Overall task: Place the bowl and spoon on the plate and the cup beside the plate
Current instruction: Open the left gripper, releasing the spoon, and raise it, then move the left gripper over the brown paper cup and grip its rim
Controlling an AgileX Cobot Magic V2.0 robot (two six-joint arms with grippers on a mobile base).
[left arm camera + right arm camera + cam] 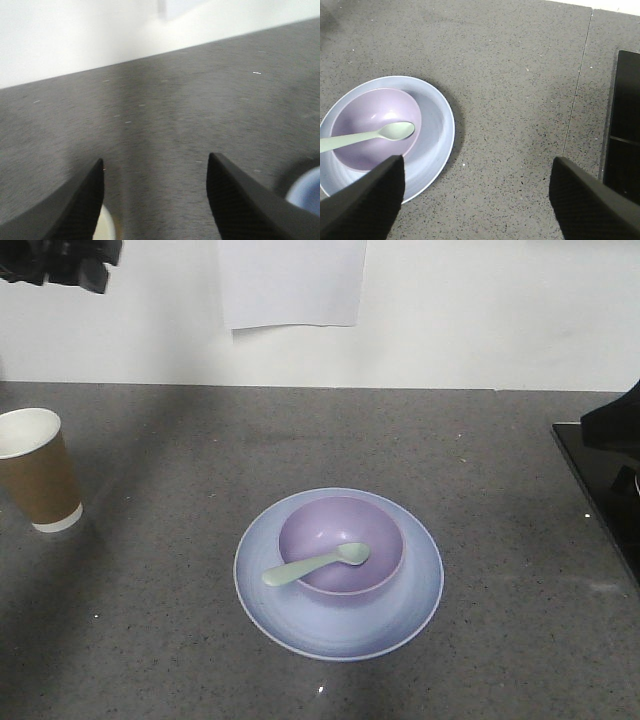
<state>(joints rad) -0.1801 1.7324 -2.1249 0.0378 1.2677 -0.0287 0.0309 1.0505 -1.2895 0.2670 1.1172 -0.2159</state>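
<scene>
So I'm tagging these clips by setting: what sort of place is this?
Probably a kitchen-style counter: a dark speckled stone-look worktop against a plain white wall, set with a plate, bowl, spoon and paper cup.

Left wrist view motion-blurred; cup (107, 227) cut by bottom edge, plate (306, 196) cut at right edge.

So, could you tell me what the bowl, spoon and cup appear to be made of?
The bowl looks like smooth, glossy plastic: even lavender colour with soft sheen inside. The spoon seems to be matte pale mint plastic, moulded in one piece. The cup looks like paper: dull brown wall, white interior and a rolled white rim. None of this can be confirmed by sight alone.
</scene>
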